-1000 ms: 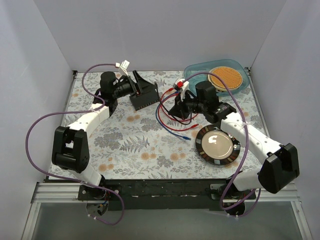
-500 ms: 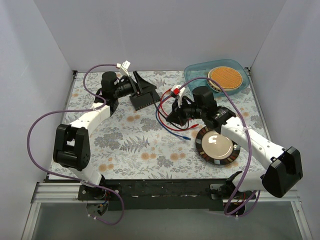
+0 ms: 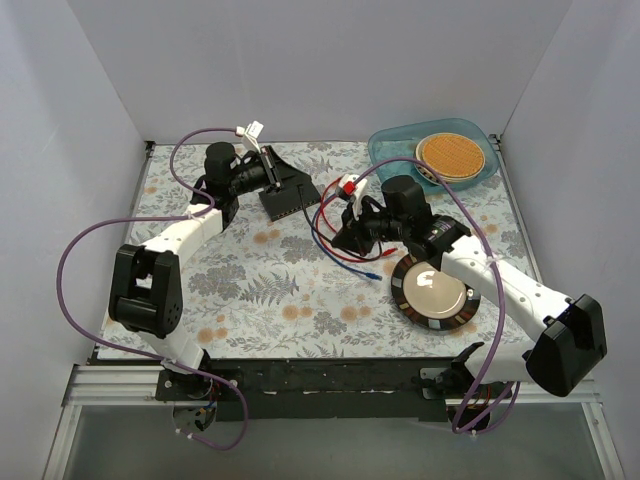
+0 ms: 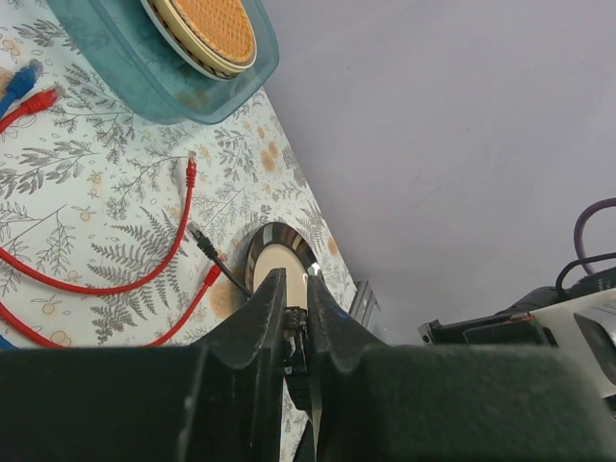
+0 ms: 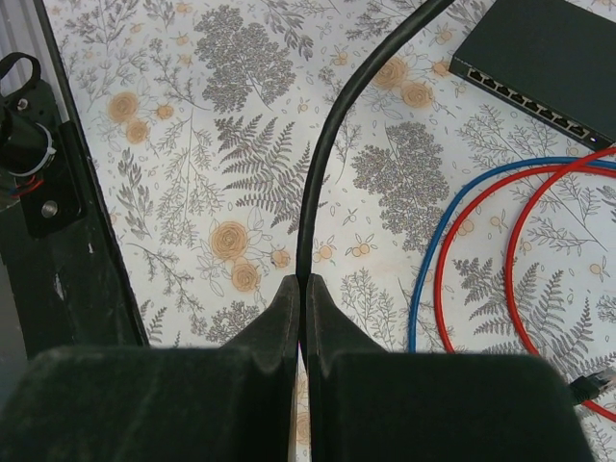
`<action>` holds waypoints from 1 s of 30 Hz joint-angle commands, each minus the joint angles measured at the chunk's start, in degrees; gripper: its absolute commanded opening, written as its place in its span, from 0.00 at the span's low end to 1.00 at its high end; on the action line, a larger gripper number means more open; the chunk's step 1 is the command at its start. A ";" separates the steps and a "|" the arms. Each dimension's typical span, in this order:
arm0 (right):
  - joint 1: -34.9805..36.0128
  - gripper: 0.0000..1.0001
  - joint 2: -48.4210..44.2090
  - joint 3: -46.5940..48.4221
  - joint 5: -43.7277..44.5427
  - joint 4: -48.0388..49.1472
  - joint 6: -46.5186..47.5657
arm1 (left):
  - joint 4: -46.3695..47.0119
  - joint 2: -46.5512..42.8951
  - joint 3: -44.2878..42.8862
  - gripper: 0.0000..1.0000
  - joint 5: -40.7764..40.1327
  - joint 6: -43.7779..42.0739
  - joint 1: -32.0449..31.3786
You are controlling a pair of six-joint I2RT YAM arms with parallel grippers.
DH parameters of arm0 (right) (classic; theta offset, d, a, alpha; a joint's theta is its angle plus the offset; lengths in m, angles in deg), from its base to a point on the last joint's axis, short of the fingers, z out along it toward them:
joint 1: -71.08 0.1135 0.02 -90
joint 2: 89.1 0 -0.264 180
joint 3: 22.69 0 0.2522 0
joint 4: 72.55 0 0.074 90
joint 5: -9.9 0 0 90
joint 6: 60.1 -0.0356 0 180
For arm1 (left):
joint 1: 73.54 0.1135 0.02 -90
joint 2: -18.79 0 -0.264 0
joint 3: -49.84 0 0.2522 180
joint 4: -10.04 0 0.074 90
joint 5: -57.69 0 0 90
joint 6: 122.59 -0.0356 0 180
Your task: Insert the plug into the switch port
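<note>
Top cam first: the left tool (image 3: 270,172) is holding a black cable in the air above the network switch (image 3: 290,192), which sits toward the far side of the bench (image 3: 250,290). The right tool (image 3: 348,230) is just beside the switch, over a loose tangle of red and blue cables (image 3: 335,250). Black-rimmed dish (image 3: 398,286) is right by the right arm and a teal tray (image 3: 385,148) is in the far corner. The near-left part of the bench is where the open room is.

Left wrist cam: the fingers (image 4: 255,322) are squeezed down to a slit with a thin dark edge pinched in it. I'd say that's the black cable, going by the top cam. Beyond them the black plug (image 4: 196,233) lies loose on the bench, next to a red cable (image 4: 144,279) and close to the dish.

Right wrist cam: this tool is clenched on a black cable (image 5: 332,135), which curves up and out of the top of the frame. The switch port (image 5: 525,101) row faces this way from the top right corner, well apart from the fingertips, with bare floral bench in between. The plug shows at the bottom right, past the blue cable (image 5: 423,279). The bench edge and its black rail (image 5: 67,212) run down the left side.
</note>
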 commanded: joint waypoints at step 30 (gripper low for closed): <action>9.67 0.58 13.02 26.69 31.31 9.69 -10.05 | -11.18 -22.76 2.19 0.00 -36.59 -1.96 -8.39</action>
